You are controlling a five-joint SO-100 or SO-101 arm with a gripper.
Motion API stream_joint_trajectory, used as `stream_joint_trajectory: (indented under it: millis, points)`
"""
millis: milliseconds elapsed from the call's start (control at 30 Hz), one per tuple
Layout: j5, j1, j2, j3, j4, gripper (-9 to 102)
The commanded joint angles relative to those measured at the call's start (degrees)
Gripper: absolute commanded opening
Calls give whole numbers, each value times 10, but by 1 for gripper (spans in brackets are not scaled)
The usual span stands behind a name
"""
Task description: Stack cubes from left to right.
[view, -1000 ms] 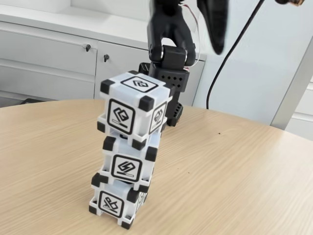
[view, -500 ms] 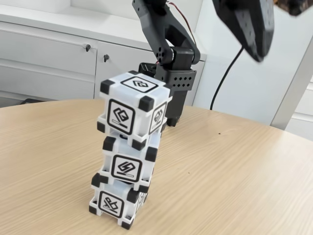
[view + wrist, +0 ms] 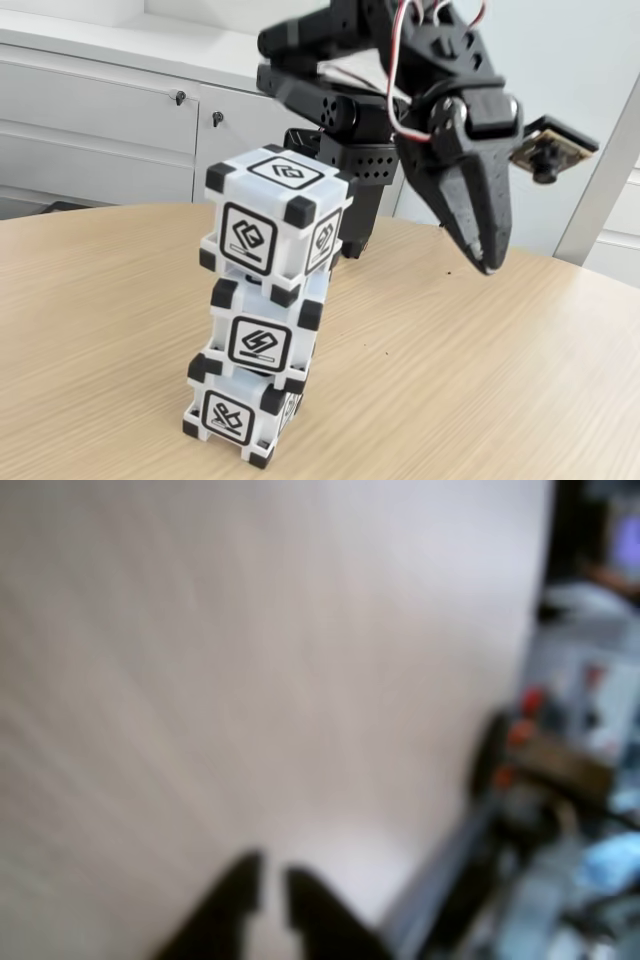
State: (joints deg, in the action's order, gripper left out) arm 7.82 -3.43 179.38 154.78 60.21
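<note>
Swung down since the earlier frame, the gripper [image 3: 488, 262] hangs over the table [image 3: 480, 370], jaws nearly pressed together, holding nothing. Three cubes [image 3: 262, 310] stand stacked near its front edge, white cabinets [image 3: 100, 120] behind

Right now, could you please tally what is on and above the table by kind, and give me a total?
White cubes with black corners: 3, stacked in one tower: top cube, middle cube, bottom cube.
Robot arms: 1, its claw empty above the wooden table, right of the tower in the fixed view.
Total: 4
</note>
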Motion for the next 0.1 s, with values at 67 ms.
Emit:
stream_joint_trajectory:
  millis: [67]
  points:
    - [9,5,44,26,-9,0]
